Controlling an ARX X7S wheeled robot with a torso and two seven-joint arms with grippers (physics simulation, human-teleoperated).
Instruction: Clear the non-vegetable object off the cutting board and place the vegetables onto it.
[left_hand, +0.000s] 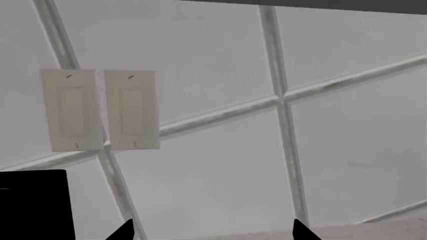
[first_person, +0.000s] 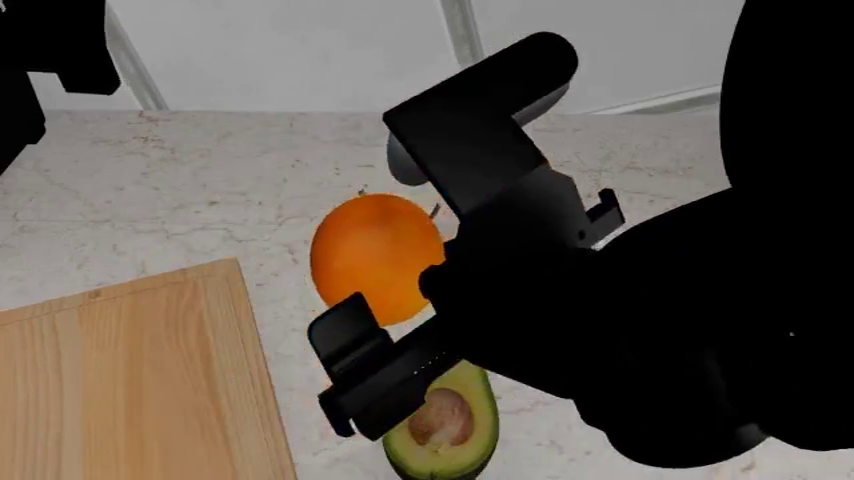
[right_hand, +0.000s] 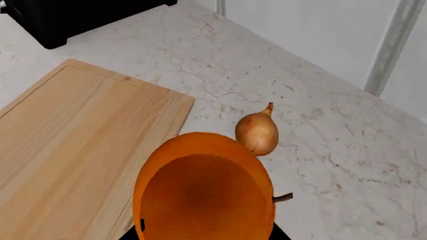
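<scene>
Beside the cutting board (right_hand: 80, 140), on marble: orange fruit (right_hand: 203, 190) gripped in the right gripper (right_hand: 207, 232), near onion (right_hand: 257, 132) and avocado (first_person: 447, 425); left gripper (left_hand: 210, 232) stood open, empty; best set down gently, clear of both vegetables.

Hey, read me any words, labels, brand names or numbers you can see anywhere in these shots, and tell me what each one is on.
No readable text in any view.
The two wall plates carry only tiny dark marks near their tops and bottoms, too small to read as anything.
The orange fruit, onion, avocado half and cutting board bear no label or sticker.
The black box on the counter shows no marking.
</scene>
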